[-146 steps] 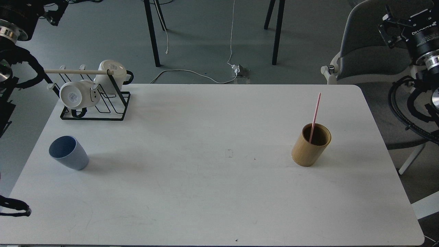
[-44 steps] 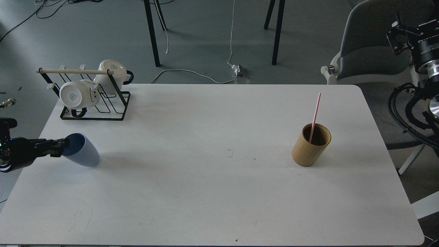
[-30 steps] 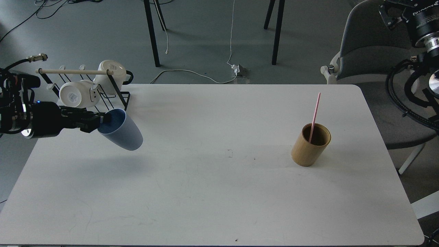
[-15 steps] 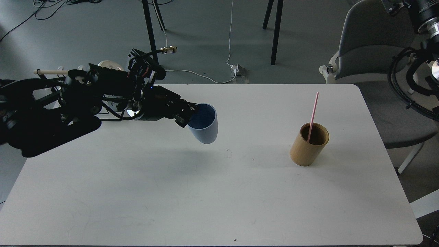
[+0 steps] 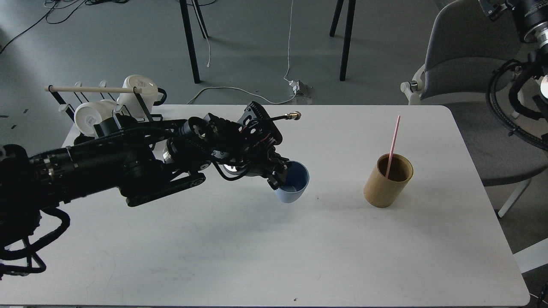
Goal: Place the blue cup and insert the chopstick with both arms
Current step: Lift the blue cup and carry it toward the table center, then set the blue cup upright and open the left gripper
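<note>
The blue cup (image 5: 293, 184) hangs near the middle of the white table (image 5: 257, 256), held at its rim by the left gripper (image 5: 278, 177). The fingers are clamped on the near-left edge of the rim, one apparently inside the mouth and one outside, though the dark parts blur together there. The cup is roughly upright, its mouth tipped a little toward the camera so that the darker blue inside and a pale patch at the bottom show. Whether its base touches the table or floats just above it is hard to tell; a soft shadow lies under and left of it.

The left arm (image 5: 128, 167) reaches in from the left edge across the table, thick and black, with a brass-tipped cable stub sticking up near the wrist.

To the right of the cup, well apart from it, stands the bamboo holder (image 5: 387, 182), leaning slightly in this view. The pink chopstick (image 5: 394, 141) rests inside it, its lower end in the holder and its upper end slanting up and away past the rim.

At the table's far left corner sits the black wire rack (image 5: 141, 107) with a pale wooden rod (image 5: 85, 89) across its top and white mugs (image 5: 137, 92) hung on it, partly hidden by the arm.

The right arm (image 5: 522, 25) shows only at the upper right edge, over a grey chair (image 5: 462, 55); its gripper is out of frame.
</note>
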Controlling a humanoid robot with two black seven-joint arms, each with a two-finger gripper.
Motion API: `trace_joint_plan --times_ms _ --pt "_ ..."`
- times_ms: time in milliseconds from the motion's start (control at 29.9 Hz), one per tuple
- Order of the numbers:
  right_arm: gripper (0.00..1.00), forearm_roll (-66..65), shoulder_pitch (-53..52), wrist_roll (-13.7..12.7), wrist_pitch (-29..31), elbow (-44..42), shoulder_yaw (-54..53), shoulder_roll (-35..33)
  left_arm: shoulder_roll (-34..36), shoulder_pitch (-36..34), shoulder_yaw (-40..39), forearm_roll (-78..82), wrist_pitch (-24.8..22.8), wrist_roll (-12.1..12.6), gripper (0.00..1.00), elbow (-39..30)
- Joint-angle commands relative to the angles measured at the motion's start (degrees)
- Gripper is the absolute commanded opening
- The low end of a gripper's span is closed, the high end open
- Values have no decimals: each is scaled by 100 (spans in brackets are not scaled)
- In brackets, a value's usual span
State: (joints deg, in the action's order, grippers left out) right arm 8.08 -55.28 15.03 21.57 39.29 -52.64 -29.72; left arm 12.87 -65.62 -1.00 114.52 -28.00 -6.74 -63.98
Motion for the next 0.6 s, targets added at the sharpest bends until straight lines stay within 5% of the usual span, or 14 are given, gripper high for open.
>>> trace_joint_plan --times_ms 0,568 --pt "100 0 0 0 6 -9 0 1 -224 32 29 44 0 -46 1 377" --pt "100 0 35 0 14 -79 9 -228 -338 366 -50 -281 0 -363 6 448"
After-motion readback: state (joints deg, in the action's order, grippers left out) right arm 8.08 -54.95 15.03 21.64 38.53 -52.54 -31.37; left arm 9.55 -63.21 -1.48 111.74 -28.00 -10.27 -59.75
